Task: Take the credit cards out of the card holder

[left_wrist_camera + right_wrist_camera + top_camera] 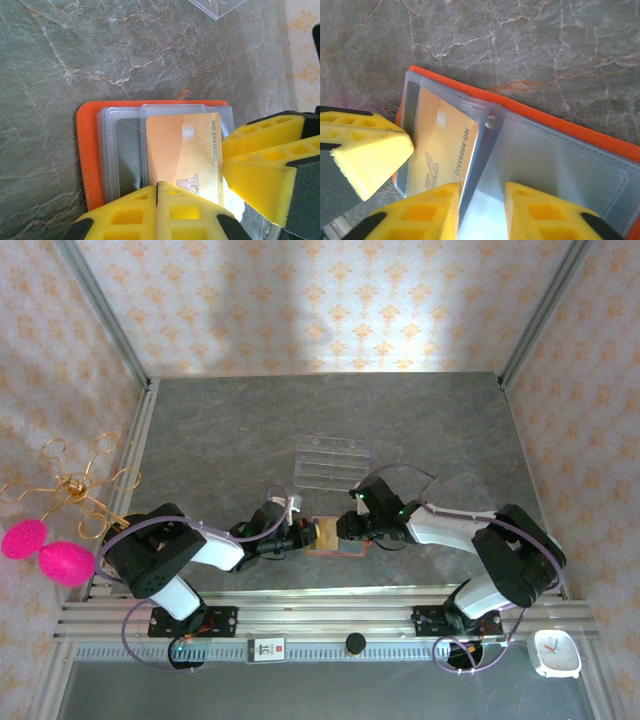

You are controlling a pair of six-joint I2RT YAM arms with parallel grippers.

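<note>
Early yet: the card holder point(89, 150) lies open on the worktop point(100, 50), at lower centre of the left wrist view. No card is out. The gold card point(182, 150) sits among the clear sleeves point(560, 155), one edge tucked under a leaf. A dark card point(127, 150), likely the black one, is still pocketed to its left. Left gripper point(157, 200): pads together, tips on the gold card's lower edge. Right gripper point(481, 200): pads apart, straddling a raised sleeve leaf. Both extractions remain.
</note>
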